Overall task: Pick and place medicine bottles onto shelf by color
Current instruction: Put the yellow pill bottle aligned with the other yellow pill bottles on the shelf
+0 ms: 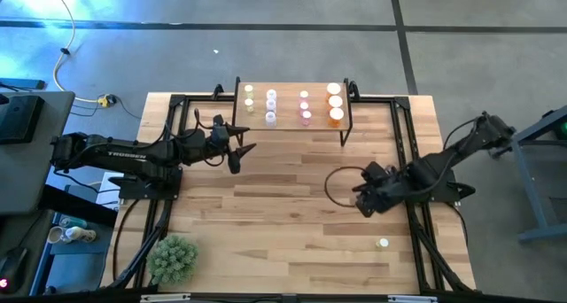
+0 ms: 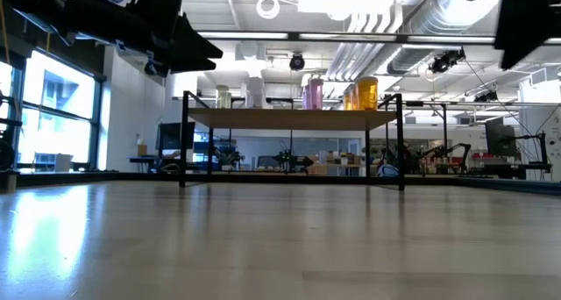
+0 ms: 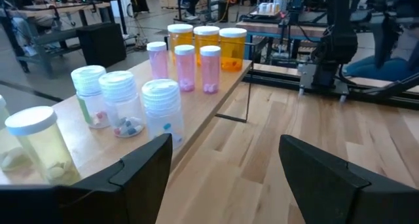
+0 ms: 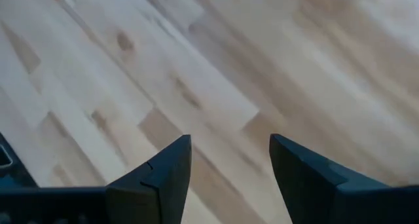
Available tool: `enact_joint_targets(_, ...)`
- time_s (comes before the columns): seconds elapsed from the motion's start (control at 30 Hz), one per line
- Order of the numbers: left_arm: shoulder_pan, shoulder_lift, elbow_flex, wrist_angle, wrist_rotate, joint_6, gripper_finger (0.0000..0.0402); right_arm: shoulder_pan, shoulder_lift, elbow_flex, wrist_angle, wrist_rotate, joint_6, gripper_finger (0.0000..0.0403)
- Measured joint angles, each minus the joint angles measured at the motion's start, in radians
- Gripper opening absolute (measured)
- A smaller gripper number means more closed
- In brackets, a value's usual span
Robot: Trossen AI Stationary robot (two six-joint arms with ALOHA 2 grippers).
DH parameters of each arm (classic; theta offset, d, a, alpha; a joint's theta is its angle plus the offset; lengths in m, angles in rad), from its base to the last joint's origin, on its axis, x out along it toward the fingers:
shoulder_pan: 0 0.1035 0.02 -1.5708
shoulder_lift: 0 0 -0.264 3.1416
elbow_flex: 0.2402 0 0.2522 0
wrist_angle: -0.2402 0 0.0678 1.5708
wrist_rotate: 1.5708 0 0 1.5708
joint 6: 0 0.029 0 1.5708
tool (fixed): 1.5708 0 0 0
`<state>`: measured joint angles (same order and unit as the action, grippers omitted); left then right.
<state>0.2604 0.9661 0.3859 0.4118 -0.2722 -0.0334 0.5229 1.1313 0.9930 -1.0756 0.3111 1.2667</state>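
Observation:
The shelf (image 1: 292, 110) stands at the table's far middle, and the left wrist view shows the medicine bottles on it grouped by colour: yellow-green (image 3: 39, 142), pale white (image 3: 123, 103), pink (image 3: 184, 67) and orange (image 3: 206, 40). One more white-capped bottle (image 1: 383, 244) stands alone on the table near the front right. My left gripper (image 3: 226, 171) hovers open just off the shelf's left end (image 1: 241, 152), holding nothing. My right gripper (image 1: 361, 198) is open over bare wood (image 4: 230, 158), right of centre, farther from the near edge than the lone bottle.
A spiky green plant (image 1: 173, 257) sits at the near left corner. Black frame rails (image 1: 403, 143) run along the table's left and right sides. A dark cable loop (image 1: 340, 184) lies beside my right gripper. Open wood stretches across the table's middle (image 1: 283, 205).

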Motion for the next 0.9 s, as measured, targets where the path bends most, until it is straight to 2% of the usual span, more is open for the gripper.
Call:
enact_joint_targets(0.27, 0.000, 0.000, 0.000, 0.000, 0.000, 0.000, 0.0271, 0.192, 0.004, -0.033, 0.002, 0.011, 0.271, 0.0197)
enact_joint_targets(0.5, 0.000, 0.000, 0.000, 0.000, 0.000, 0.000, 0.0271, 0.342, 0.046, -0.033, 0.024, 0.030, 0.432, 0.0197)
enact_joint_targets(0.9, 0.000, 0.000, 0.000, 0.000, 0.000, -0.001, 0.0271, 0.507, 0.154, -0.033, 0.083, -0.056, 0.566, 0.0197)
